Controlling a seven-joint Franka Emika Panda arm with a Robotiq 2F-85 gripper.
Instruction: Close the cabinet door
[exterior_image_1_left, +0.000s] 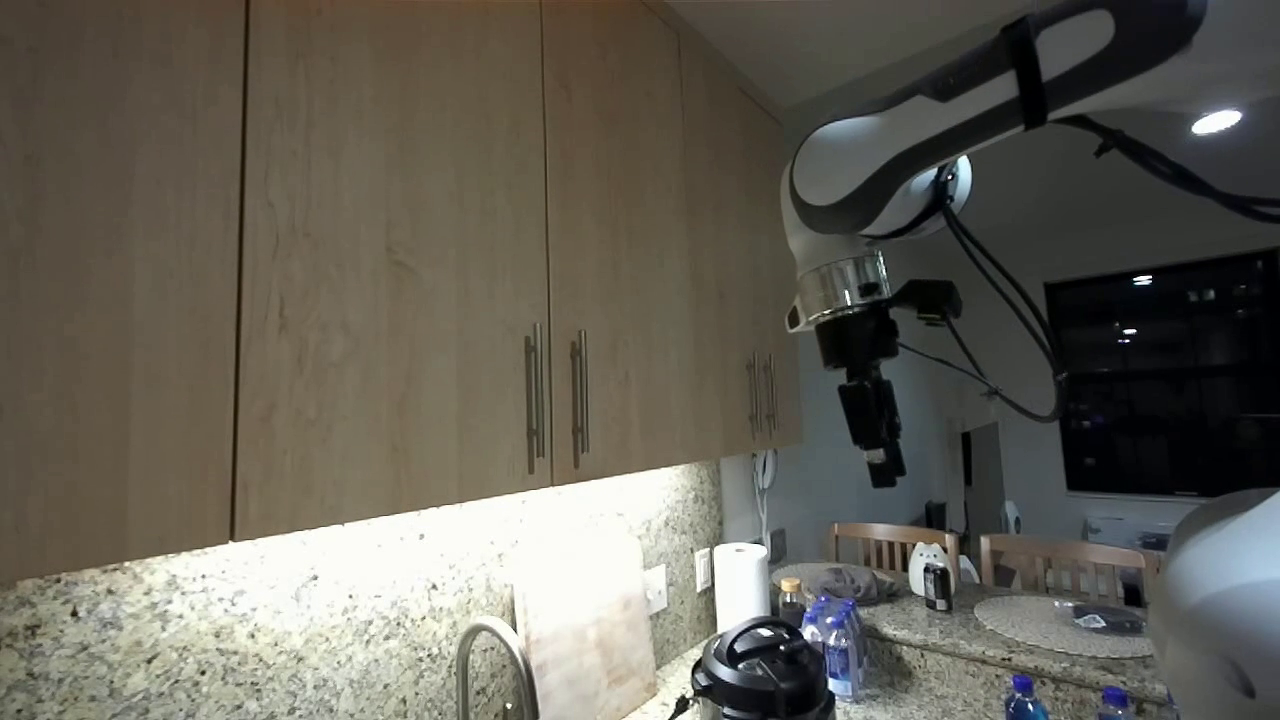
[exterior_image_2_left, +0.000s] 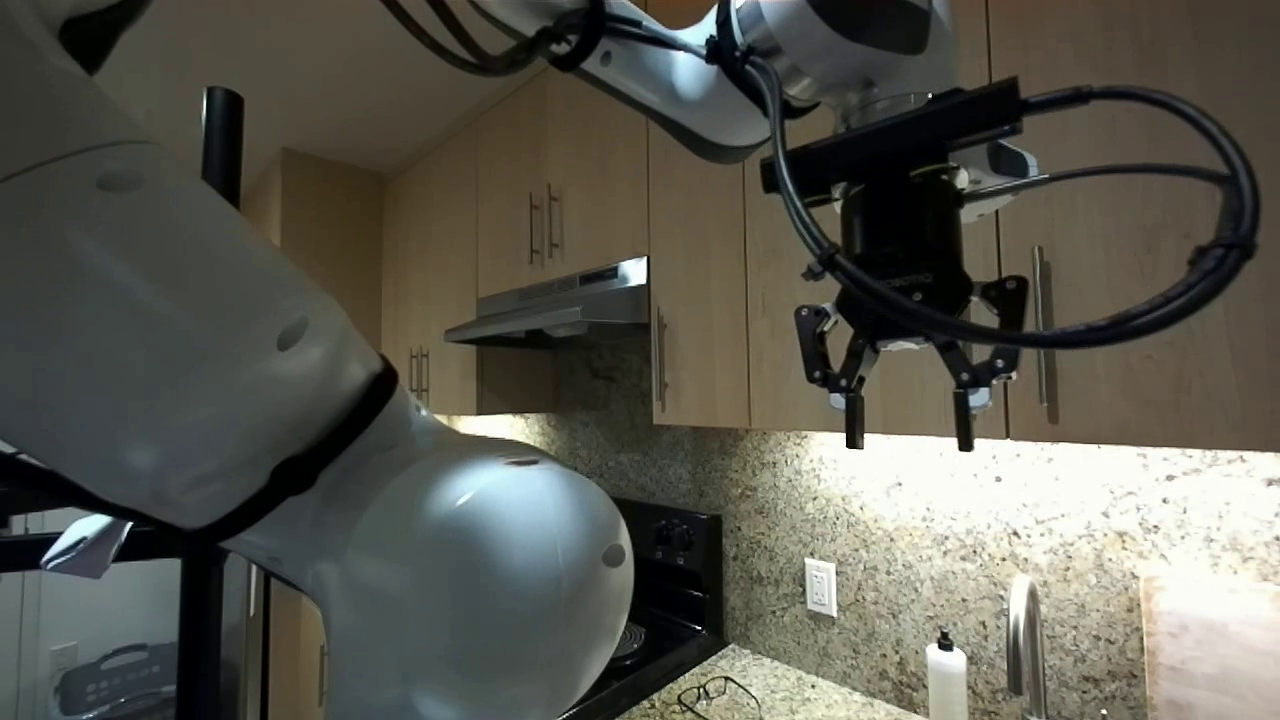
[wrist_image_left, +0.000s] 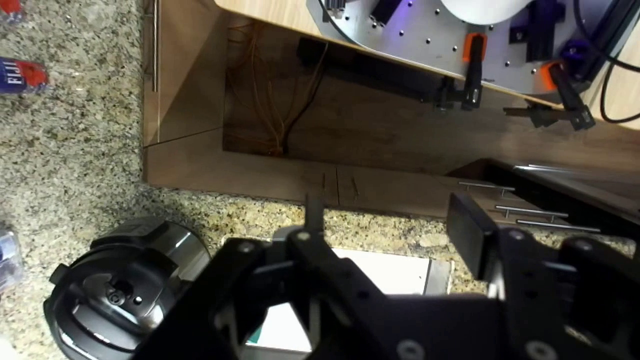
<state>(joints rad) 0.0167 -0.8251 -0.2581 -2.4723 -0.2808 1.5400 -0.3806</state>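
Evidently, nothing was held: the jaws of the Robotiq gripper (exterior_image_2_left: 909, 435) were parted, presumably because only a push was called for. In an exterior view, the likeliest wood-grain upper cabinet door (exterior_image_1_left: 395, 260) was seen at ten o'clock from it, apparently flush, so closure was judged complete. Its brushed-metal bar handle (exterior_image_1_left: 541, 390) was mounted toward four o'clock, near the edge, probably for leverage. The electric pressure cooker (exterior_image_1_left: 765, 665) was set at seven o'clock from the gripper, presumably below the door's swing.
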